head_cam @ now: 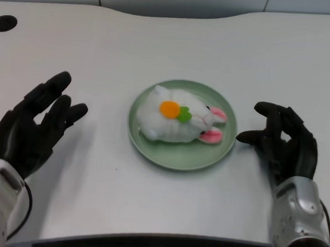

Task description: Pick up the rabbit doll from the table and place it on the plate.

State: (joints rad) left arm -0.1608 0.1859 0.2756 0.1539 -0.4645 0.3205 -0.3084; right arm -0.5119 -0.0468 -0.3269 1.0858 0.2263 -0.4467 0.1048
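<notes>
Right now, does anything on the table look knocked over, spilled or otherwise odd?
Nothing stands out. The rabbit doll lies on its back within the green plate, pink ears toward the right rim, orange carrot patch facing up. The left robot hand hovers open above the table, apart from the plate.

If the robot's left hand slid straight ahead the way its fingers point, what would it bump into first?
Probably nothing. The left hand points up and to the right, over bare table. That line seems to pass left of the plate and the rabbit lying on it, though depth is hard to judge.
</notes>
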